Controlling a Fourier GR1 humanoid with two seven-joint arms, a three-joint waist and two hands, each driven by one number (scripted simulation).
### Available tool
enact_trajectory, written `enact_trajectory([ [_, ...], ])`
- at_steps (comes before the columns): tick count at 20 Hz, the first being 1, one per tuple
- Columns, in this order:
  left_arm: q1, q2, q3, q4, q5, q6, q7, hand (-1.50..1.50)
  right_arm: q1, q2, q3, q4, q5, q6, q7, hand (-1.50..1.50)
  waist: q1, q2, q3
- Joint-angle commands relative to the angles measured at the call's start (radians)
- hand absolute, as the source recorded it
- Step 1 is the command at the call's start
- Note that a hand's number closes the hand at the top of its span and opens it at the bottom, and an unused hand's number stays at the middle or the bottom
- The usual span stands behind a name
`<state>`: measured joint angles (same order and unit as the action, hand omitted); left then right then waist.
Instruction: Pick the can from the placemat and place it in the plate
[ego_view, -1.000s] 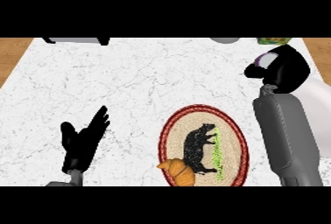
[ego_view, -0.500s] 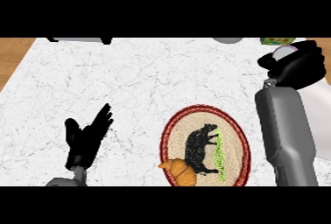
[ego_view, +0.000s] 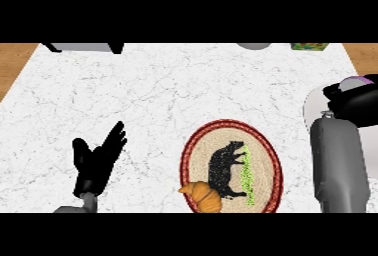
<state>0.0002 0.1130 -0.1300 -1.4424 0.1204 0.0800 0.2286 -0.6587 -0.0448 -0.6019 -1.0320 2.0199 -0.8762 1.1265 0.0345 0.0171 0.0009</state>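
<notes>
Lowest in the frame, at lower left, the left robot hand (ego_view: 94, 162) rests open on its grey wrist, fingers straight and pointing up and a little to the right, holding nothing. It is well apart from everything else on the white marbled surface (ego_view: 148, 90).

At lower centre lies the oval woven placemat (ego_view: 221, 132) with a red rim. It shows a black animal figure (ego_view: 225, 170) with a thin green strip (ego_view: 247, 172) just to its right. A croissant (ego_view: 204, 196) sits on the mat's lower left edge, touching the animal figure's lower end. The can is not on the mat.

Along the right side the grey right forearm (ego_view: 339, 165) runs up from the lower edge, just beside the mat's right rim. At its top, at the right edge of the frame, the right robot hand (ego_view: 362, 105) is curled round the can (ego_view: 357, 81); only the can's pale lilac top shows above the black fingers. Robot hand and can are over the white plate (ego_view: 316, 105), which peeks out to their left at the frame's right edge. Whether the can touches the plate I cannot tell.

Farthest off, along the surface's top edge, are a grey thing (ego_view: 81, 47) at upper left, a grey round thing (ego_view: 255, 45) right of centre, and a green box (ego_view: 310, 46) near the upper right corner. Brown wood (ego_view: 15, 60) shows past both upper corners.
</notes>
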Motion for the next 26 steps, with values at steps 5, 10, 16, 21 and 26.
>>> enact_trajectory([
  [5,0.020,0.005,0.018,0.055,-0.004,-0.017,-0.064,0.00,0.010,-0.085,-0.165,0.083,-0.033,-0.214,0.080,1.50,-0.018,-0.008,0.000],
  [10,0.002,-0.020,0.003,0.040,-0.024,0.011,-0.044,0.00,0.072,-0.146,-0.228,0.212,-0.104,-0.367,0.016,1.50,-0.019,-0.009,0.001],
  [16,0.007,-0.011,0.015,0.025,-0.005,-0.007,-0.029,0.00,0.031,-0.229,-0.283,0.419,-0.351,-0.188,-0.027,-1.50,-0.022,-0.008,0.003],
  [21,0.026,0.000,0.013,0.007,-0.004,-0.019,-0.024,0.00,0.015,-0.300,-0.237,0.580,-0.662,-0.231,-0.278,-1.50,-0.014,-0.009,0.006],
  [26,0.011,0.007,0.036,-0.003,0.013,-0.022,-0.011,0.00,0.030,-0.326,-0.199,0.494,-0.926,-0.267,-0.576,-1.50,-0.028,-0.014,0.007],
])
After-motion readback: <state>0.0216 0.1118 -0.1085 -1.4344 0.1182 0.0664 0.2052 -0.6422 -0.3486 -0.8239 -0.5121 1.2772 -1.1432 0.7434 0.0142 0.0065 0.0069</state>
